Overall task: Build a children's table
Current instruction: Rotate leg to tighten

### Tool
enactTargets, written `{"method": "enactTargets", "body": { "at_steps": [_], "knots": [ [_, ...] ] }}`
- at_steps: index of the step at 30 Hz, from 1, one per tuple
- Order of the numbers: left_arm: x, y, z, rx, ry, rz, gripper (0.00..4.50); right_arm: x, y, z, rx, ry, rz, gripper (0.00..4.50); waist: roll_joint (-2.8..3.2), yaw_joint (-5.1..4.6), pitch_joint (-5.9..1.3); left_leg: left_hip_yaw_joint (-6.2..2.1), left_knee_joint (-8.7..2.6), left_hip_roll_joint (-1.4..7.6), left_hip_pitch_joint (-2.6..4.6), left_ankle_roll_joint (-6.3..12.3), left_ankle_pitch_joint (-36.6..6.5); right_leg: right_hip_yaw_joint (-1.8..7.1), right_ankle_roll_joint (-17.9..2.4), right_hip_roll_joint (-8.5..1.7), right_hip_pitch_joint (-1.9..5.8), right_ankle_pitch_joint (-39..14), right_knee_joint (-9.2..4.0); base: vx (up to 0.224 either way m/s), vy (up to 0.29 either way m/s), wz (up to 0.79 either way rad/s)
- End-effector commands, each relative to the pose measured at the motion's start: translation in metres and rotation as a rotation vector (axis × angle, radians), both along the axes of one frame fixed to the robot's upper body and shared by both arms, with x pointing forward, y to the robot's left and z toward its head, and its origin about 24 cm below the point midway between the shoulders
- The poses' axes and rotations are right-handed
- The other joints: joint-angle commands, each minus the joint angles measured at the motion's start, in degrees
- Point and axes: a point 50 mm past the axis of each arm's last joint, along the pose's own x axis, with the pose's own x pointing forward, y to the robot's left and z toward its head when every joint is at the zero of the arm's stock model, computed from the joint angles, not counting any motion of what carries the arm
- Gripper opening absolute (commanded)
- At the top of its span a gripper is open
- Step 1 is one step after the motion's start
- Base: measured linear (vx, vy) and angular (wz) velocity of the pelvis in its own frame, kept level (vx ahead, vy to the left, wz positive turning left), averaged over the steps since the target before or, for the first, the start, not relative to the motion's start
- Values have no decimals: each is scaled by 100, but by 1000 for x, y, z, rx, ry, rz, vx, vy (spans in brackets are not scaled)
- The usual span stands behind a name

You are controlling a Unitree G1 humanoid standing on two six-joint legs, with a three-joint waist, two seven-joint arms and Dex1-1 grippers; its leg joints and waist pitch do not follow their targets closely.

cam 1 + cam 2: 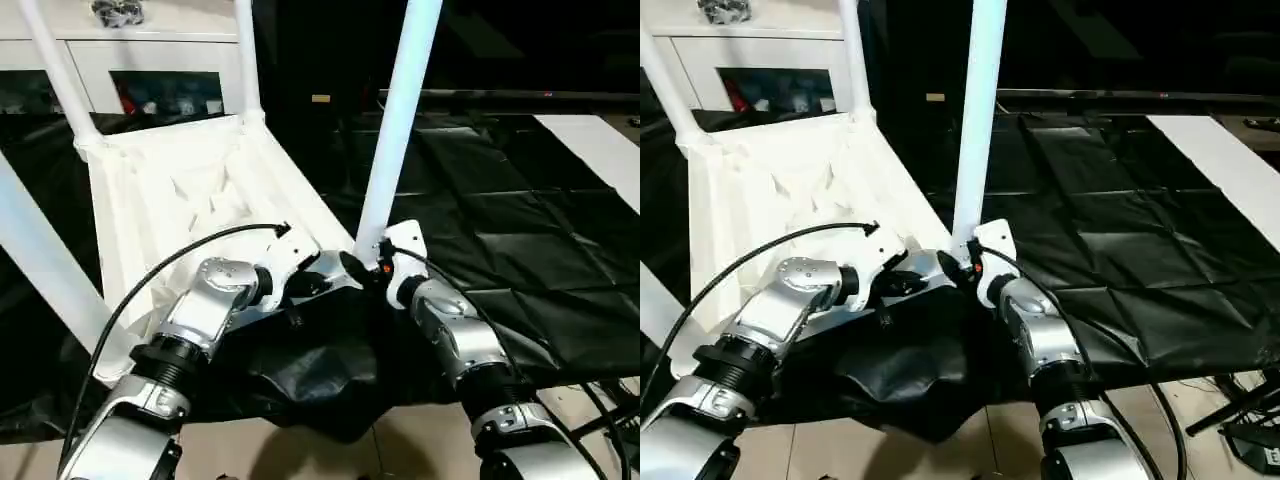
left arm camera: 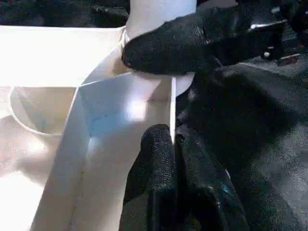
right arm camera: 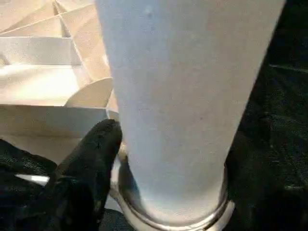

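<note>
- I am viewing the black sheet [image 1: 520,230] covering the work table; the children's table top [image 1: 190,200] is lying on it upside down, ribbed underside facing up, ahead and left of the robot.
- Behind the table top, a white cabinet [image 1: 130,60] with glass doors is standing against the back.
- Four white legs are standing in the corner sockets: two far legs [image 1: 60,70] [image 1: 247,60], one near-left leg [image 1: 40,270] passing close to the camera, and one near-right leg [image 1: 400,110] rising upright from the nearest corner socket [image 3: 168,211].
- I am seeing both silver forearms converging on that nearest corner.
- The right gripper [image 2: 192,45] is set against the base of the near-right leg just above the socket; one black finger [image 3: 91,163] is pressing on the leg's side. I cannot tell how far its fingers are spread or whether they are clamping the leg.
- The left gripper [image 2: 173,139] is sitting at the table top's edge wall right below the socket, fingertips nearly together, straddling the thin white rim [image 2: 172,108] and gripping it.
</note>
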Motion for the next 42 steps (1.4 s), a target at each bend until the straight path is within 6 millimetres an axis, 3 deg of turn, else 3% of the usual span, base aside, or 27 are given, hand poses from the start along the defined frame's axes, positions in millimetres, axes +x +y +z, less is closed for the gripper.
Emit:
{"method": "enactTargets", "body": {
  "at_steps": [1,6,7,10,12,15,16,21,27,28,31,38,42],
  "knots": [
    [-8,-26,5,-66,-11,-134,0,-10,37,8,25,-35,240,382,10,15,-360,-42,-439,81,-19,67,-2080,210,-678,-216,226,-2721,-527,0,0,0],
    [-15,-9,5,-53,-2,-215,0,-12,7,13,-43,-77,369,382,11,33,-399,11,-397,105,-8,212,-1694,263,-1048,-208,236,-1835,-422,11,-3,1],
    [-16,-6,5,-51,6,-231,0,-12,2,14,-48,-82,394,382,10,57,-415,29,-387,109,-22,287,-1424,271,-1213,-202,263,-1420,-364,53,-13,7],
    [-20,2,6,-51,24,-276,0,-14,-12,18,-61,-88,456,382,16,117,-443,48,-353,116,-26,477,-894,276,-1457,-187,300,-570,-249,53,-10,2],
    [-22,7,7,-50,32,-303,0,-15,-19,21,-69,-95,489,382,14,128,-451,50,-344,112,-31,553,-761,271,-1551,-186,319,-365,-223,0,0,0],
    [-26,13,8,-49,45,-334,0,-17,-26,22,-82,-93,536,382,15,133,-431,45,-359,122,-24,514,-949,261,-1544,-197,321,-638,-250,0,0,0],
    [-27,16,8,-47,56,-349,0,-19,-30,23,-89,-85,571,358,7,136,-412,46,-371,134,-15,430,-1127,268,-1472,-206,311,-965,-288,0,0,0],
    [-34,26,8,-40,98,-389,0,-21,-36,25,-94,-64,628,322,18,171,-391,44,-392,147,6,284,-1322,279,-1354,-206,285,-1353,-321,0,0,0],
    [-39,32,7,-35,127,-410,0,-21,-38,25,-101,-56,655,270,8,188,-404,39,-387,134,-8,231,-1246,279,-1316,-200,290,-1297,-301,0,0,0],
    [-39,32,7,-35,131,-412,0,-22,-38,24,-102,-53,662,258,-21,182,-411,42,-380,132,-17,247,-1190,277,-1333,-195,296,-1206,-291,0,0,0],
    [-39,33,7,-33,136,-413,0,-24,-38,23,-102,-48,675,228,-4,188,-411,40,-379,131,-14,257,-1157,277,-1339,-201,296,-1199,-286,0,0,0],
    [-38,34,6,-22,133,-398,0,-27,-36,21,-98,-38,699,204,-6,186,-409,40,-380,128,-6,220,-1254,278,-1288,-195,288,-1330,-303,0,0,0],
    [-26,30,3,-4,69,-271,0,-29,-29,14,-87,-29,655,200,-14,191,-398,38,-388,128,-2,185,-1298,278,-1251,-196,286,-1424,-320,0,0,0]
  ]
}}
